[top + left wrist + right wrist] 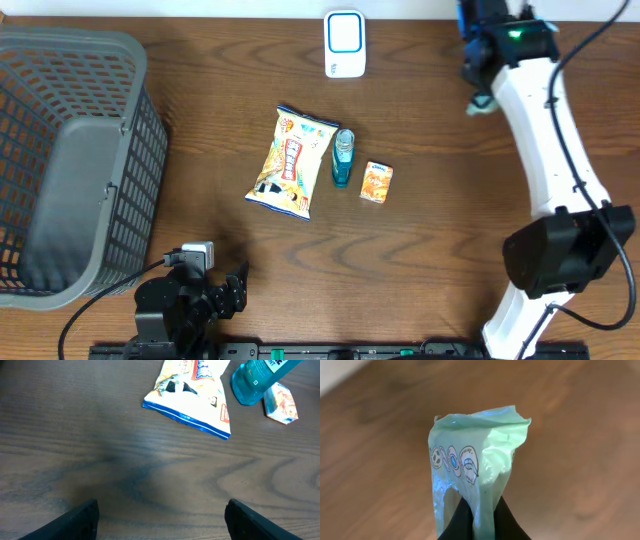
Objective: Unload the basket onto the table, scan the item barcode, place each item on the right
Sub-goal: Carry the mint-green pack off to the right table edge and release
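Observation:
My right gripper point(482, 516) is shut on a pale green plastic packet point(475, 455), which stands up crumpled from between the dark fingers. From overhead that gripper point(474, 86) hangs at the far right of the table, and the green packet point(481, 104) peeks out under it. It is to the right of a white and blue scanner point(345, 43) at the back edge. No barcode shows on the packet. My left gripper point(225, 290) rests near the front left, open, with bare wood between its fingers point(80, 520).
A yellow snack bag point(292, 162), a blue bottle point(343, 157) and a small orange box point(377, 183) lie mid-table. The left wrist view shows the snack bag point(192, 390), bottle point(257, 377) and box point(281, 404) ahead. A grey mesh basket point(140, 180) stands at the left.

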`<action>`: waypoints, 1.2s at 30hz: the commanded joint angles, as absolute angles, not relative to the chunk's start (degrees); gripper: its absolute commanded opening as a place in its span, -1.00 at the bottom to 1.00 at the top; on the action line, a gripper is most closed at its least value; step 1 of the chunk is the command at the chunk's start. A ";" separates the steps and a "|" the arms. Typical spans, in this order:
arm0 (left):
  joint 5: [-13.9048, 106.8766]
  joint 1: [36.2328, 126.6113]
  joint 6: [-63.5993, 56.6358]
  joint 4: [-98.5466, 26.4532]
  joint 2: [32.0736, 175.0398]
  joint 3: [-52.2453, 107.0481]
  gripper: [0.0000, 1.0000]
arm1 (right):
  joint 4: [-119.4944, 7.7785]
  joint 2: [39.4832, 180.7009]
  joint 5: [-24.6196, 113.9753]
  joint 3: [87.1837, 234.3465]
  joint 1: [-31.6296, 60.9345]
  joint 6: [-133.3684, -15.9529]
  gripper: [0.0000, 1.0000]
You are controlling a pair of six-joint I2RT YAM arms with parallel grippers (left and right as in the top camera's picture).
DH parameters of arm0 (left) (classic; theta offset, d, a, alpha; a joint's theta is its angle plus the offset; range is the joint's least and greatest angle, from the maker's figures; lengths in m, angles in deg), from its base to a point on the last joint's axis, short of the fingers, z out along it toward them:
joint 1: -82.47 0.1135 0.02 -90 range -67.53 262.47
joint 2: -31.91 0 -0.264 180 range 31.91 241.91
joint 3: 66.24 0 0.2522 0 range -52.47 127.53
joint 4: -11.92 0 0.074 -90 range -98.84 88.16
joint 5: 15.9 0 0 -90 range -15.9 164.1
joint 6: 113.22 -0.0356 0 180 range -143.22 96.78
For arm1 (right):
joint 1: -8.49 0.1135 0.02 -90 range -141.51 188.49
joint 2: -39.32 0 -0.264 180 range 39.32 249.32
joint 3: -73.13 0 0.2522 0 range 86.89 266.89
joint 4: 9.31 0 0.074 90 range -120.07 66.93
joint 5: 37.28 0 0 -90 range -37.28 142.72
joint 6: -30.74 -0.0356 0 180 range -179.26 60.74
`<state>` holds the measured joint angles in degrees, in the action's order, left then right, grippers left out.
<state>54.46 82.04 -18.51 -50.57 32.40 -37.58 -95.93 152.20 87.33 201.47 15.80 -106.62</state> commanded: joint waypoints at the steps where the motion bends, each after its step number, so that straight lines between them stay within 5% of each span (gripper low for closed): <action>1: 53.76 82.13 -18.18 -51.34 32.14 -37.38 0.61 | -97.51 152.59 93.91 201.39 10.53 -108.84 -0.97; 10: 53.76 82.13 -18.18 -51.34 32.14 -37.38 0.61 | -96.70 152.90 94.41 197.30 -5.77 -111.07 -0.98; 25: 53.76 82.13 -18.18 -51.34 32.14 -37.38 0.61 | -72.79 152.90 89.63 173.04 -28.92 -110.64 -0.88; 29: 53.76 82.13 -18.18 -51.34 32.14 -37.38 0.61 | -70.84 152.83 83.33 173.65 -32.50 -106.79 -0.67; 31: 53.76 82.13 -18.18 -51.34 32.14 -37.38 0.61 | -70.53 152.81 78.96 174.39 -33.77 -103.51 -0.44; 33: 53.76 82.13 -18.18 -51.31 32.14 -37.38 0.61 | -71.10 152.57 73.54 175.57 -34.95 -100.08 0.00; 36: 53.76 82.13 -18.18 -51.34 32.14 -37.38 0.61 | -72.22 151.11 68.84 176.84 -35.78 -98.31 0.16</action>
<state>54.49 82.04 -18.51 -50.57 32.40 -37.58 -71.58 153.29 76.51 174.44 -35.21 -102.72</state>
